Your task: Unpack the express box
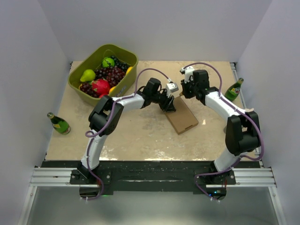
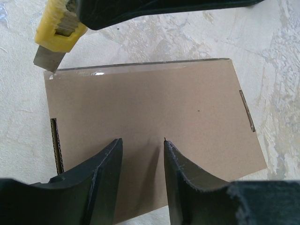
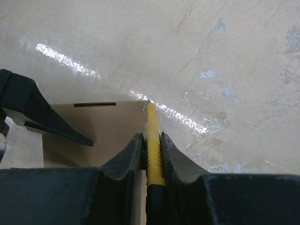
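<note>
- Express box (image 1: 182, 116) lies flat and closed on the table, right of centre.
- Left gripper (image 2: 140, 143) is partly spread and grasps nothing, its tips on or just above the box's top face.
- Right gripper (image 3: 151, 137) is clenched on a yellow utility knife (image 2: 56, 36), whose blade is at the box's taped corner.
- The beige marbled table (image 1: 131, 136) has white walls (image 1: 154, 28) around it and a fruit tub (image 1: 76, 87) at far left.

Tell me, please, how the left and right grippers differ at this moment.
The left gripper is open and holds nothing; the right gripper is shut on the yellow utility knife. The left gripper hangs over the express box's flat face; the right gripper puts the blade at its taped corner. Both are at the box.
</note>
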### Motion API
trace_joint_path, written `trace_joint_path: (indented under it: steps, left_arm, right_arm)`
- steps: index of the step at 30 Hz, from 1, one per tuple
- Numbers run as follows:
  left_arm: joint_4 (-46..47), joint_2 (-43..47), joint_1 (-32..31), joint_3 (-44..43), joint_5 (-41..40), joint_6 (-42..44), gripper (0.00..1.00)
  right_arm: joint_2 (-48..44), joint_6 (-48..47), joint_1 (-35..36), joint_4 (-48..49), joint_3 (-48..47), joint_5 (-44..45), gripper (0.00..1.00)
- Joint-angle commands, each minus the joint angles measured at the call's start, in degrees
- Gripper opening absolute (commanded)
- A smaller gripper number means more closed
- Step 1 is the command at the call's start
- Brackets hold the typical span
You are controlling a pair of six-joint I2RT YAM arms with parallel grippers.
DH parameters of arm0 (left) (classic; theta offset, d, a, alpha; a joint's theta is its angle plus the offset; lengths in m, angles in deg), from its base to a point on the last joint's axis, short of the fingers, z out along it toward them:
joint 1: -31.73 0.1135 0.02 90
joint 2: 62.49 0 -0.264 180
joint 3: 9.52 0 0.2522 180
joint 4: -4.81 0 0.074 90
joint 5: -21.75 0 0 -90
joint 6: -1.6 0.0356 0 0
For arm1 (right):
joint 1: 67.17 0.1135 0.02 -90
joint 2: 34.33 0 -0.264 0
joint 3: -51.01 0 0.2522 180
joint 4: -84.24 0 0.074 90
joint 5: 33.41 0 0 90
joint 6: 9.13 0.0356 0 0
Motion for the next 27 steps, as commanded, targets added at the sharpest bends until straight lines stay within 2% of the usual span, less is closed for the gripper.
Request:
trace_joint_path:
  steps: [1,27]
  left_arm:
    - [-3.39,-1.57,-0.89,0.03,0.03,0.29,0.44]
    - [-3.48,-1.65,-0.89,0.03,-0.59,0.29,0.40]
  right_arm:
    - [-0.89,-0.44,0.17,2.00,-1.51,0.18,0.00]
    - [0.07,-0.35,-0.09,2.44,-1.86,-1.14,0.00]
